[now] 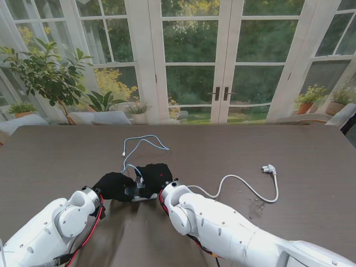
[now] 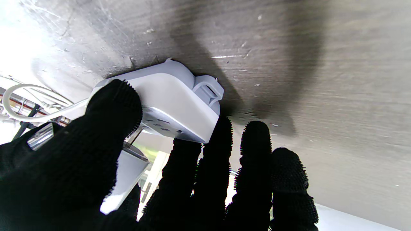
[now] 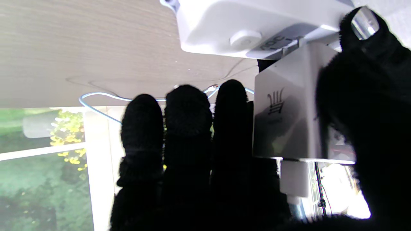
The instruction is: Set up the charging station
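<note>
A white power strip (image 2: pixel 173 99) lies on the dark table, mostly hidden under my two black-gloved hands in the stand view. My left hand (image 1: pixel 114 186) is shut on the strip, thumb on one side and fingers on the other. My right hand (image 1: pixel 154 175) is shut on a white charger block (image 3: pixel 285 118), whose metal prongs sit at the strip's (image 3: pixel 257 25) socket face. A thin light-blue cable (image 1: pixel 142 146) runs from the charger away from me across the table. The strip's white cord (image 1: pixel 239 186) curves right to its plug (image 1: pixel 269 168).
The dark wood table (image 1: pixel 61 161) stretches to glass doors at the far edge. Potted plants (image 1: pixel 47 75) stand beyond the far left corner. The blue cable's free end (image 1: pixel 123 155) lies just beyond my hands.
</note>
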